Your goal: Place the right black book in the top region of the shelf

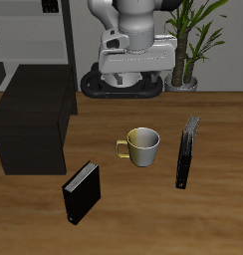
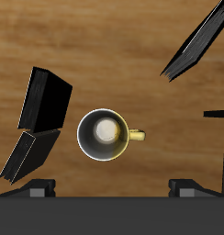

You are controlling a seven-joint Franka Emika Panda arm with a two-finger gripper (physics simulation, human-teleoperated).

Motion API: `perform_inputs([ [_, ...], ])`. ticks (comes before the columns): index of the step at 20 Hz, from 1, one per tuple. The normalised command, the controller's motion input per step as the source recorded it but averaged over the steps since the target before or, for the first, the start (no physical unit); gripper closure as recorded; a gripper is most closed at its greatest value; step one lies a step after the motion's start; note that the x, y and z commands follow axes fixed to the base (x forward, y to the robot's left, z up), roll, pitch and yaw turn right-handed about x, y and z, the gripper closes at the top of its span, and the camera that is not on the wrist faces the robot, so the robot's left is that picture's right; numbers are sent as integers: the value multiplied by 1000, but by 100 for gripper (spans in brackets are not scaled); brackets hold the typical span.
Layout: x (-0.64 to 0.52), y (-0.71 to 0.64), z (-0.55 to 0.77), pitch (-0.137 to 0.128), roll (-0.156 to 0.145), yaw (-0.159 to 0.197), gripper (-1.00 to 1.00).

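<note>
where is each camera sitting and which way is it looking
Exterior view: in front of the table and above it, looking back and down at the robot arm, with the shelf, the thick black book, the mug and the slim black book on the table.
Wrist view: on the hand, looking straight down at the mug; only the fingers show.
Shared: the mug, both books and the table.
</note>
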Motion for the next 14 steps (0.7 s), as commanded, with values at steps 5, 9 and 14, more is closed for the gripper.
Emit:
perform_inputs([
  [5,489,-129,335,-44,-69,-34,-100],
  [9,653,-459,245,-2,-173,-62,-100],
  [14,569,-326,-6,-1,-28,31,-100],
])
